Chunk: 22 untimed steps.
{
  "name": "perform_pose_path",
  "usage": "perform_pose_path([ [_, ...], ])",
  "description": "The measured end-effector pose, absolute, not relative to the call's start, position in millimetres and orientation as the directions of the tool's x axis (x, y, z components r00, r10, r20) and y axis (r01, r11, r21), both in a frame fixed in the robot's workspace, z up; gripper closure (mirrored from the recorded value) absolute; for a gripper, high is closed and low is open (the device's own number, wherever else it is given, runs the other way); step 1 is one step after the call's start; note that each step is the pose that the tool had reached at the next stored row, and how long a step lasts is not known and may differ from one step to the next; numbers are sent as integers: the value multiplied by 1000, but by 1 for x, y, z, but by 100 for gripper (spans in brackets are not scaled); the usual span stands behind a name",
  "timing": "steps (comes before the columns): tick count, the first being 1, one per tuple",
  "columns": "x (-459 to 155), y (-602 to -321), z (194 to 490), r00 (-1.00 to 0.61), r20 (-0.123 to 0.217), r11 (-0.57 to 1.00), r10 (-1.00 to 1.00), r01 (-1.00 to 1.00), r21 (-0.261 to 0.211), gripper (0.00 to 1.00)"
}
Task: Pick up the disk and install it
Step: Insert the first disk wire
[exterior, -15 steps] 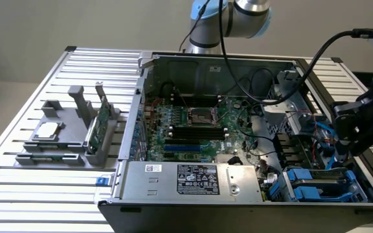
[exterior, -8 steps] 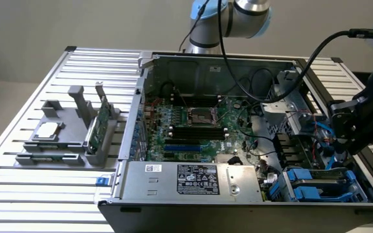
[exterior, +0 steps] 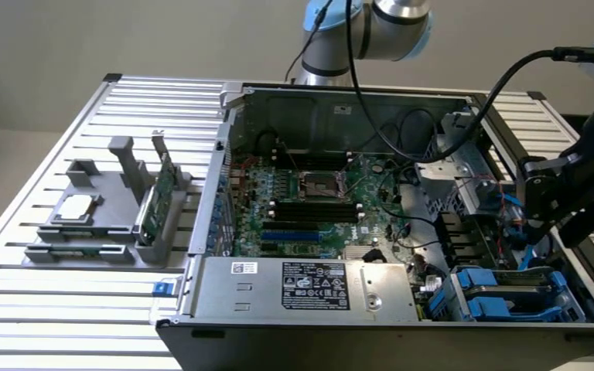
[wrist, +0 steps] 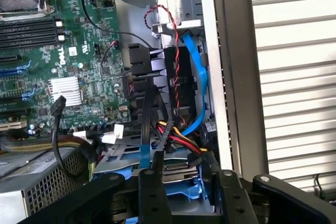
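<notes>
Disk (exterior: 488, 287), silver in a blue carrier, lay in the drive bay at the case's (exterior: 225, 193) corner nearest the exterior view, on that view's right, beside the power supply (exterior: 308, 284) along the near edge. The gripper (exterior: 557, 216) hung just above that bay, over the same side of the case. In the wrist view its black fingers (wrist: 152, 192) stood apart, with the carrier showing between them and lower down. No clamp on the disk was evident, though whether a finger brushed the carrier could not be told.

Step in hand, as judged: the close of installation, with the disk apparently seated and the jaws parted around it. Any further move would call for keeping the fingers clear of the blue cable (wrist: 197, 77) and the red-and-black wires running beside the bay.

Farther in, the motherboard (exterior: 312, 201) covered the case floor. Beyond the case's far edge rose the arm (exterior: 380, 23). Toward the table's (exterior: 70, 309) edge on the exterior view's left, a grey holder (exterior: 121, 166) carried a chip (exterior: 75, 207) and a green card (exterior: 155, 201).
</notes>
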<state>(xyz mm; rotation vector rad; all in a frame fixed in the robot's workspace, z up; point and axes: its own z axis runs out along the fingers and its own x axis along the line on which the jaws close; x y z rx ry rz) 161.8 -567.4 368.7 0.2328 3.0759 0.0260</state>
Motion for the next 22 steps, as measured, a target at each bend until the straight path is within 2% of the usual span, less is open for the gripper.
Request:
perform_pose_path([
  [11, 163, -567, 377, -983, -58, 985, 173, 173, 2, 58],
  [22, 163, -561, 365, -981, -71, 983, 182, 182, 4, 58],
])
